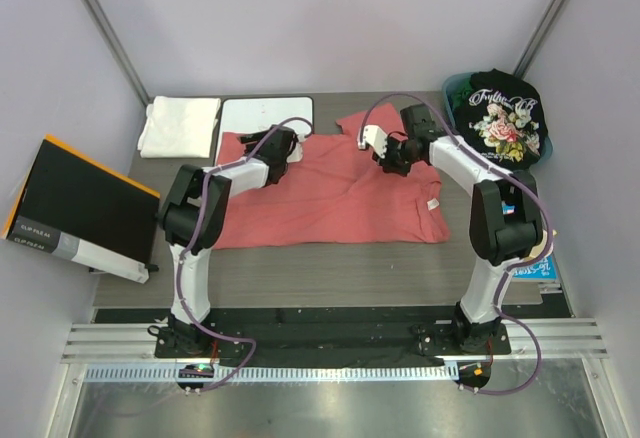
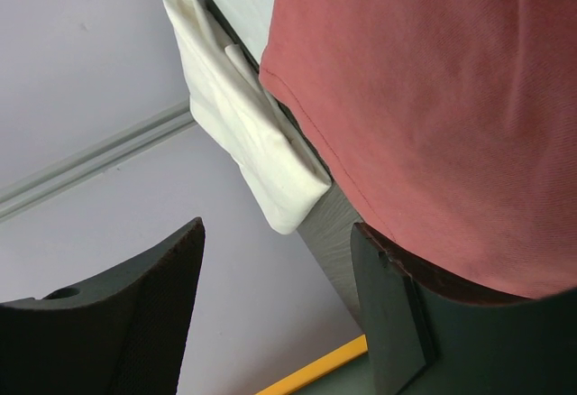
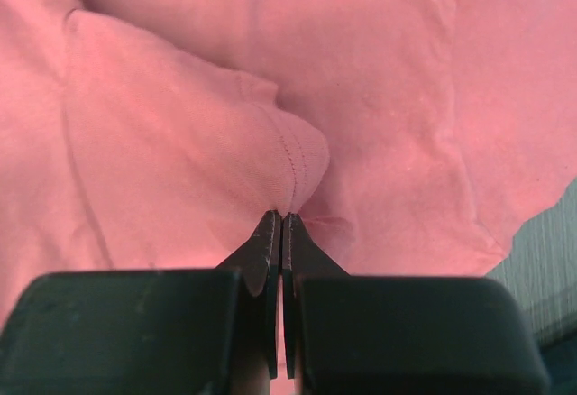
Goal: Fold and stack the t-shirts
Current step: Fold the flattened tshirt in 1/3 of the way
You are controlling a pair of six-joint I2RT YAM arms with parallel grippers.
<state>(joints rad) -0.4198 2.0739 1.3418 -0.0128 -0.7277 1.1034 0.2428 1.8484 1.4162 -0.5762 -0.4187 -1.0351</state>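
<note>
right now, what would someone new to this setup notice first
The salmon-red t-shirt spread across the middle of the table grabs the eye, with the right pincer shut on a pinched fold at its far edge and the left pincer open at its far left corner. Next come the black floral t-shirt heaped in a bin at the far right and the folded white t-shirt at the far left.

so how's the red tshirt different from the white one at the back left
The salmon-red t-shirt lies mostly spread out across the middle of the table; the white t-shirt is folded into a compact rectangle at its far left corner. The right gripper pinches a fold of the red one; the white one lies untouched. Both are plain, unprinted cloth.
</note>
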